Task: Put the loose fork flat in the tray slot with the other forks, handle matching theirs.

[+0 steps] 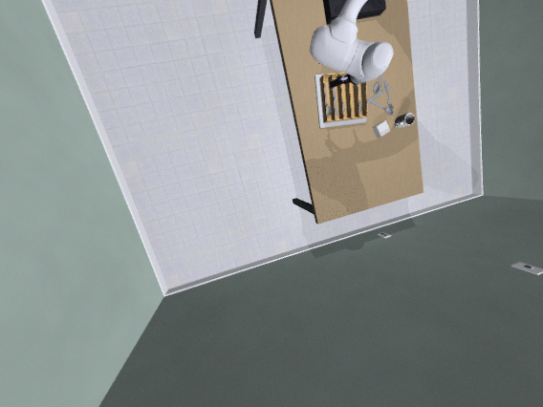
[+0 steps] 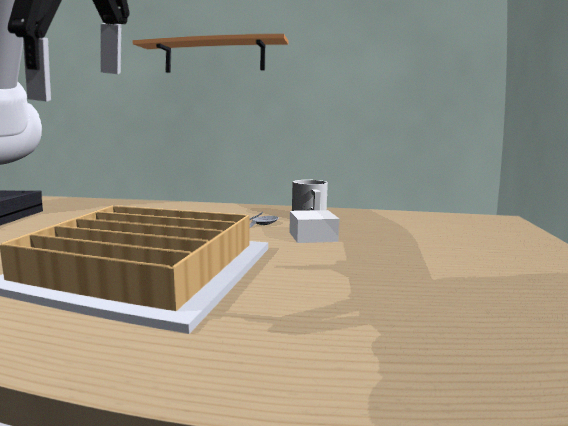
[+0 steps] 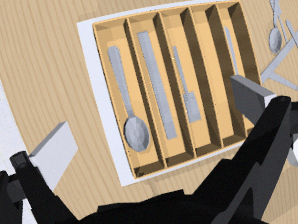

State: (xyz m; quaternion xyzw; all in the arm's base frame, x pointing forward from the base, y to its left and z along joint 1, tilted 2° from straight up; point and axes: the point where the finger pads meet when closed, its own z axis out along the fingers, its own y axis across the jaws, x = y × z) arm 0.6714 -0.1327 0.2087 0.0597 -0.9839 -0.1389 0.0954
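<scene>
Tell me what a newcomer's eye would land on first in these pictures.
The wooden cutlery tray on its white mat dominates the near left of the counter, with a spoon and other cutlery lying flat in its slots. High above its far end hangs the open, empty tool. Beyond the tray stand a grey mug and a white block, with loose cutlery scattered beside the tray.
</scene>
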